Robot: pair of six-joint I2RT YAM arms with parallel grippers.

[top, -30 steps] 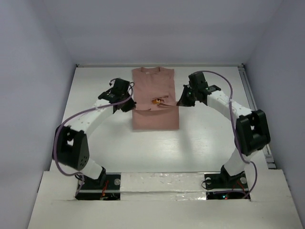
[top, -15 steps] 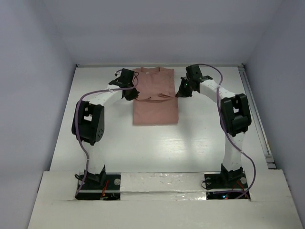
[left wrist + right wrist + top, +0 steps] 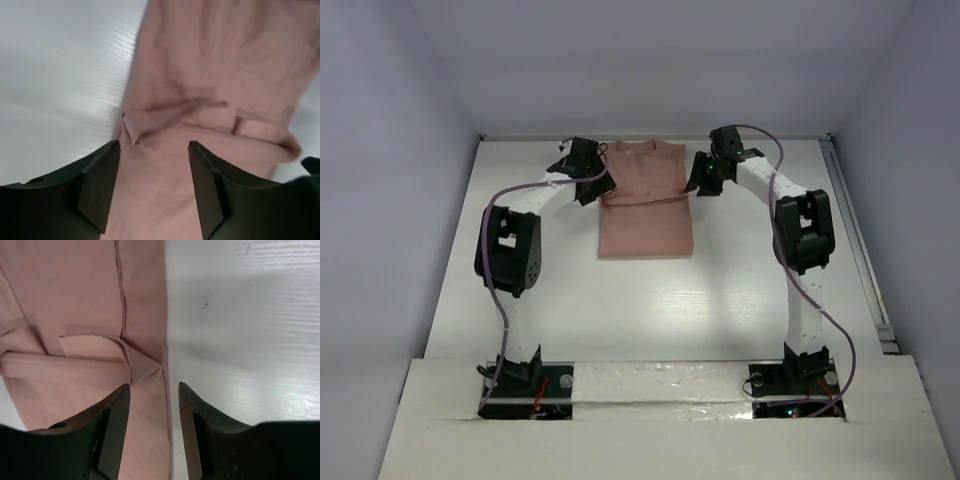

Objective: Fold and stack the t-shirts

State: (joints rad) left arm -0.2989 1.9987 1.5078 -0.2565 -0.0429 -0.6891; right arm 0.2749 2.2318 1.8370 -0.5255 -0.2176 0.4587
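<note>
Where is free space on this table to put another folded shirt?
Free: the table between the t-shirt and the arm bases; also both far corners. Crowded: the far middle, where left gripper and right gripper flank the t-shirt.

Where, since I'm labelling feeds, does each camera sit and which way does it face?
Top external: above and behind the arms, looking down on table and t-shirt; both arms show.
Left wrist: on the left arm, down past the left fingers at the t-shirt's left edge.
Right wrist: on the right arm, past the right fingers at the right edge.
Shared: both wrist views show the fold.
</note>
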